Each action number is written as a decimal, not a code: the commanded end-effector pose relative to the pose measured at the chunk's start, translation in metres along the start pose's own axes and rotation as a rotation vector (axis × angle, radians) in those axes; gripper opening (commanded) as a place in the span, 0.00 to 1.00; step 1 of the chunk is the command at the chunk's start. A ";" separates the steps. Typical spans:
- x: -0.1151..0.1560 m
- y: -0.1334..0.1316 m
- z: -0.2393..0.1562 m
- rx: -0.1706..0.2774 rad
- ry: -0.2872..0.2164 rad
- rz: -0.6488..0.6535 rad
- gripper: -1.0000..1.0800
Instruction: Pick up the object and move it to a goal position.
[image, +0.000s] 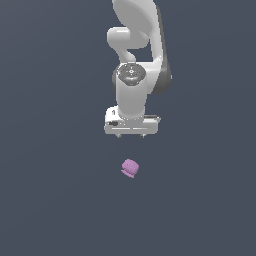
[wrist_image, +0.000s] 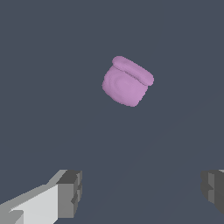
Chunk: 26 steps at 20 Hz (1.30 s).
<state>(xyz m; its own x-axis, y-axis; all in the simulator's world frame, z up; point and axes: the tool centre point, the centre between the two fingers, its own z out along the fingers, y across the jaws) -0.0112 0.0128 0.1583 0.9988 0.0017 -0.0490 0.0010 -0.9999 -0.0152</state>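
Note:
The object (image: 130, 168) is a small pink-purple lumpy blob lying on the dark grey floor, nearer the camera than the arm in the exterior view. The wrist view shows the object (wrist_image: 127, 82) ahead of the fingers, apart from them. My gripper (image: 131, 134) hangs above and behind the blob on the white arm, its fingers barely visible under the hand. In the wrist view the gripper (wrist_image: 142, 190) is open: one grey fingertip (wrist_image: 70, 192) and the other (wrist_image: 214, 189) stand far apart with nothing between them.
The white arm (image: 134, 60) rises behind the gripper toward the top of the exterior view. Plain dark grey floor (image: 50, 200) surrounds the blob on all sides.

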 end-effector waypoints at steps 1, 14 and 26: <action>0.000 0.000 0.000 0.000 0.000 0.000 0.96; 0.006 -0.033 -0.015 0.014 0.020 -0.051 0.96; 0.017 -0.030 -0.006 0.005 0.023 -0.170 0.96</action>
<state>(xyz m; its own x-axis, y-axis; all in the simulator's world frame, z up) 0.0042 0.0431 0.1662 0.9888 0.1472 -0.0235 0.1466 -0.9888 -0.0271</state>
